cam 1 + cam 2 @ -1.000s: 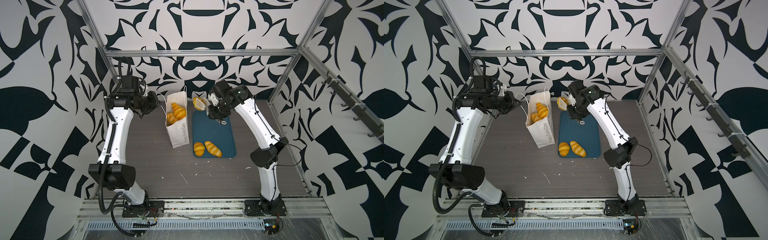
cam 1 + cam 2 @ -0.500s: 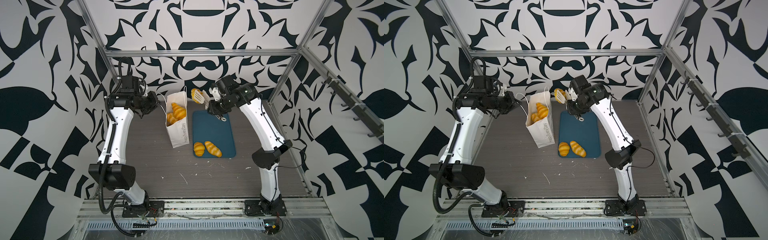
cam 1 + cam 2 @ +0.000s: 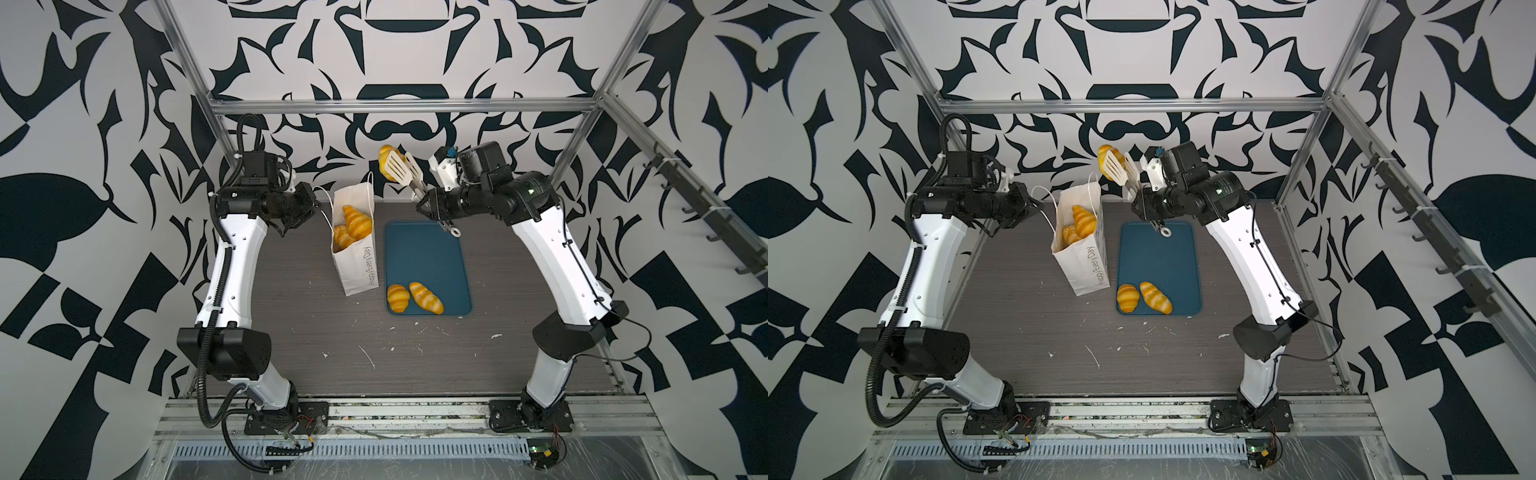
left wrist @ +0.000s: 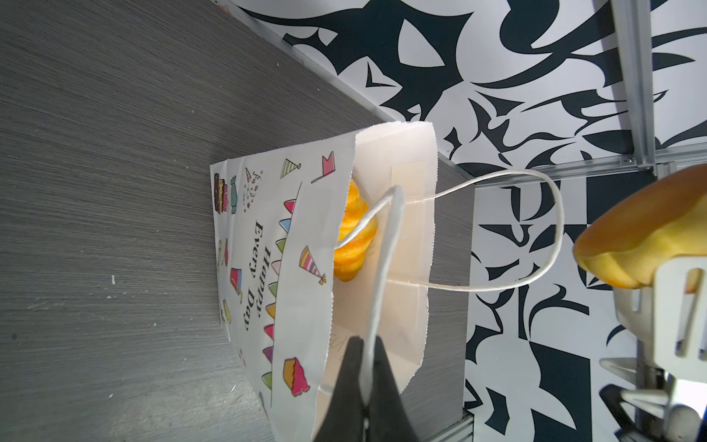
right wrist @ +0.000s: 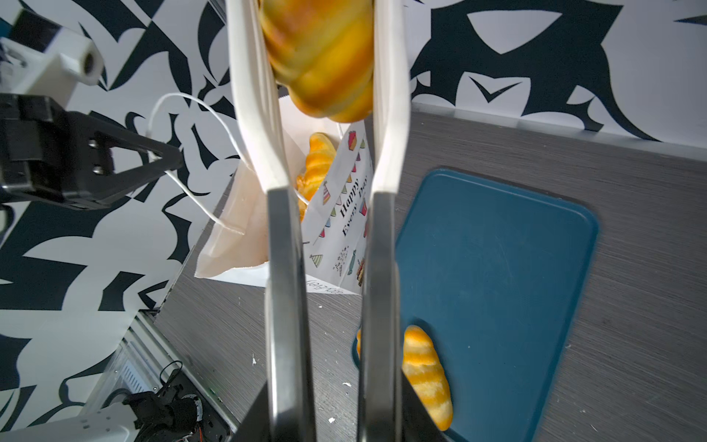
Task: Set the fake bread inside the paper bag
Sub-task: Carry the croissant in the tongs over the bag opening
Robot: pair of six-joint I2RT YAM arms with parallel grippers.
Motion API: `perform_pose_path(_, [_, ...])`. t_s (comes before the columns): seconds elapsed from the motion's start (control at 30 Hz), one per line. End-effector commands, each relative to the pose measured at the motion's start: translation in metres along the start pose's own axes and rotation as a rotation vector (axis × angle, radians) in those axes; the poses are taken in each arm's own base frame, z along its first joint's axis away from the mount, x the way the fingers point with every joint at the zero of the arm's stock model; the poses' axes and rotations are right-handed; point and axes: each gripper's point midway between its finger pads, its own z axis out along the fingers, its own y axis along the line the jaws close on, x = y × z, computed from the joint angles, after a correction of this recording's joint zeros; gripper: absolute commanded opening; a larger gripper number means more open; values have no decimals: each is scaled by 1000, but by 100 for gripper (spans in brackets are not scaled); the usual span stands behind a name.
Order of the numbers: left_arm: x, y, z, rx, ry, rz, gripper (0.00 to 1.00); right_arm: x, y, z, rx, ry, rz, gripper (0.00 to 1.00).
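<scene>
The left wrist view shows the left gripper (image 4: 366, 346) with its black fingers (image 4: 346, 386) pressed together on one white cord handle (image 4: 382, 268) of the paper bag (image 4: 260, 245), drawing that wall outward so the mouth gapes. A croissant (image 4: 354, 245) lies inside. Above the bag and well clear of its rim hangs another piece of fake bread (image 4: 646, 233), nipped in white slotted tongs (image 4: 685, 302).

The right wrist view looks along the tongs' two arms to that held piece, squeezed between the blades. Beyond it is the bag's open mouth with croissants inside. The blue tray (image 5: 497, 268) lies just beside the bag, with a striped loaf (image 5: 426, 379) on the end level with the bag's base.

In both top views the right gripper (image 3: 429, 204) is clamped on the tongs' handles, raised above the tray end nearest the bag's mouth. The bag stands upright. The held piece sits high, toward the tray side of the mouth. I cannot tell whether it is squarely over the opening. A second croissant (image 3: 397, 297) rests on the tray beside the loaf.

The step in hand looks like the carry to the bag. The next move calls for centring the blades over the mouth and lowering them. The squeeze can then be eased so the piece drops while the handle is held taut. Two pieces would then remain on the tray.
</scene>
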Motion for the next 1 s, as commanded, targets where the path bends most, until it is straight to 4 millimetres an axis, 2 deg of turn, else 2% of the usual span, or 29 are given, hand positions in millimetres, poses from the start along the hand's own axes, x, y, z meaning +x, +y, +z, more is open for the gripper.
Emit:
perform_pose_path(0.0, [-2, -3, -5, 7, -12, -8, 0, -30, 36, -27, -155, -145, -51, 38])
perform_pose_path(0.23, [-3, -3, -5, 8, -11, -12, 0, -34, 63, -38, -293, -164, -78, 38])
perform_pose_path(0.53, [-3, -4, -6, 8, -14, -14, 0, -17, 92, -24, -424, -61, -99, 38])
perform_pose_path(0.7, [-2, -4, -7, 8, -14, -15, 0, -3, 99, -12, -430, -5, -118, 38])
perform_pose_path(0.97, [0, -2, -8, 4, -14, -15, 0, 14, 95, 2, -412, 55, -101, 38])
